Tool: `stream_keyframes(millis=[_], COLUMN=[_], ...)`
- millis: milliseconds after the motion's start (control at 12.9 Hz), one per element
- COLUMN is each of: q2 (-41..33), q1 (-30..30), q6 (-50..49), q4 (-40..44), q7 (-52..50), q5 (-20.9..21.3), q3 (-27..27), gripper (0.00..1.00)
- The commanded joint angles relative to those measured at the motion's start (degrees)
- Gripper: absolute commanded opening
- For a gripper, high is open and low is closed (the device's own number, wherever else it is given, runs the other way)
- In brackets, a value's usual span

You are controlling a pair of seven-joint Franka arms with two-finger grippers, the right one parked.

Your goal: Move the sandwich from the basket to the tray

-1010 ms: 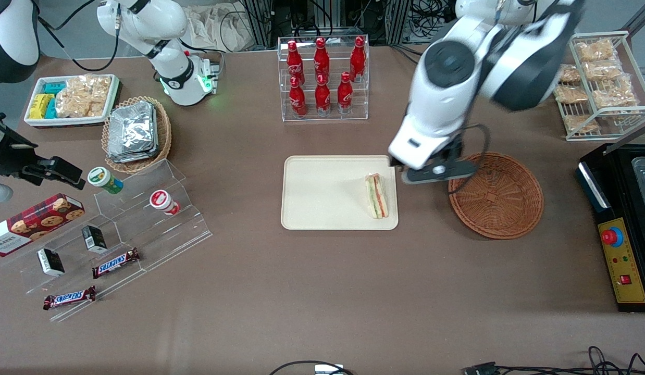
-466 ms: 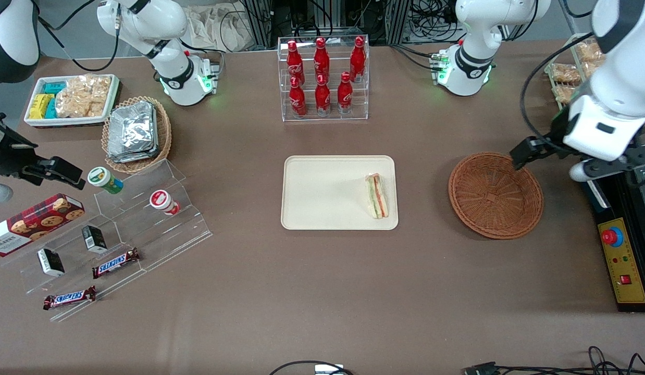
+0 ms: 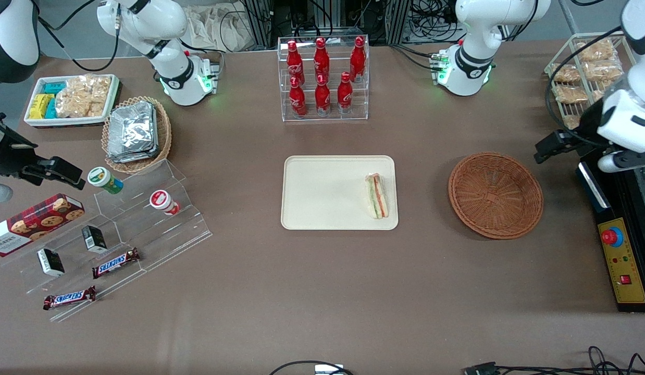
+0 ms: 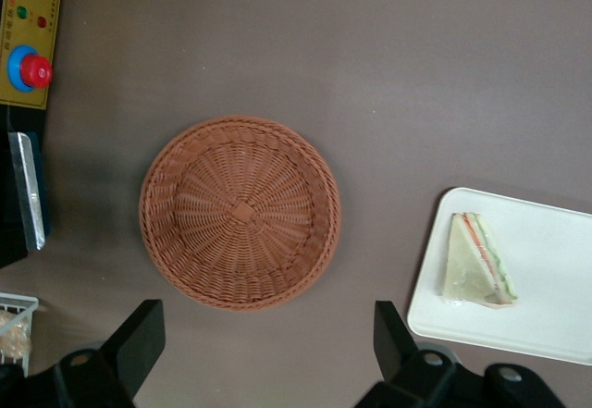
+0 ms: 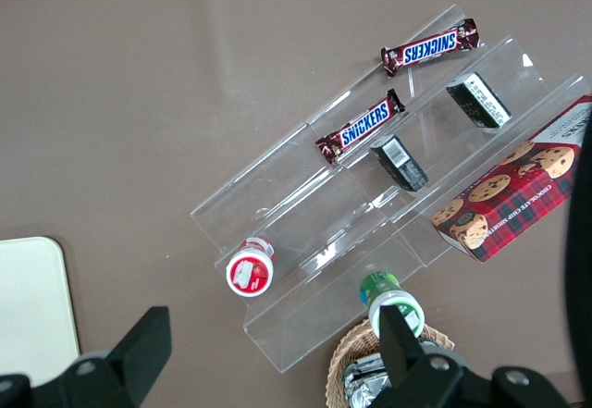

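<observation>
The sandwich [image 3: 377, 195] lies on the cream tray [image 3: 322, 192], at the tray's end nearest the basket. It also shows in the left wrist view [image 4: 476, 262] on the tray [image 4: 546, 297]. The round reddish-brown basket [image 3: 495, 195] is empty, as the left wrist view [image 4: 240, 212] also shows. My left gripper [image 3: 554, 146] hangs high above the table at the working arm's end, beside the basket. It is open wide and empty [image 4: 268, 343], with its fingers [image 4: 139, 334] well apart.
A black machine with a red button [image 3: 619, 239] and a wire rack of snack packets [image 3: 593, 78] stand at the working arm's end. A rack of red bottles [image 3: 322, 78] stands farther from the camera than the tray. An oval basket of foil packets [image 3: 135, 133] and an acrylic stand [image 3: 119, 229] are toward the parked arm's end.
My left gripper has moved away from the tray's edge, over the basket, to the working arm's end of the table. The sandwich stays on the tray.
</observation>
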Motion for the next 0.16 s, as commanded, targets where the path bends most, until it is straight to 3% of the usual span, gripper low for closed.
stream_keyframes(millis=[0,78], q2=[0.67,1.46], q1=[-0.27,-0.26], q6=[0.06,-0.46], q4=[1.35,2.41], q7=[1.95,4.39], q5=[-0.7,0.0], q3=[0.58,0.76], gripper=[1.0,1.0])
